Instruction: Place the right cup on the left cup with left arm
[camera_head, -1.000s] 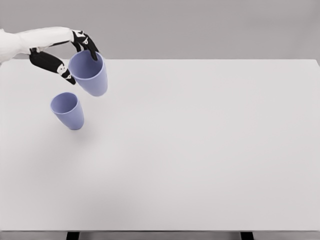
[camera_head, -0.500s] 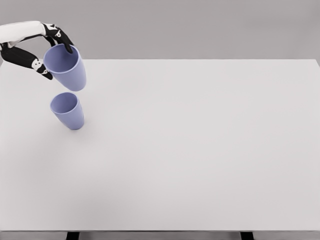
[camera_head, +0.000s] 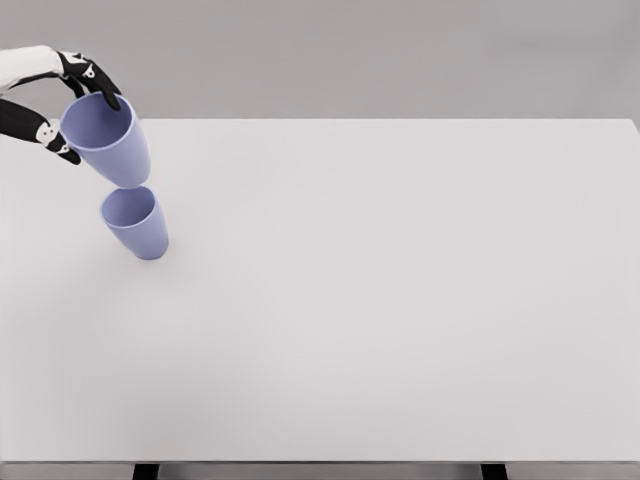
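A lavender-blue cup (camera_head: 108, 142), open end up and tilted slightly, hangs in the air near the far left corner of a white table (camera_head: 380, 300). Its base sits directly over the mouth of a second cup (camera_head: 135, 222) of the same colour, which stands on the table just below; in this view the upper cup's bottom overlaps the lower cup's far rim, though whether they are touching cannot be told. The left hand (camera_head: 62, 100), white at the arm with black fingers, reaches in from the upper left edge and pinches the raised cup at its rim: one finger (camera_head: 100, 85) curls over the far side of the rim, and the thumb (camera_head: 45, 132) presses against the near outer wall. The lower cup stands upright with its opening facing the camera slightly. Behind the table runs a plain grey wall (camera_head: 400, 50), and two dark table legs (camera_head: 146, 471) show at the bottom edge.
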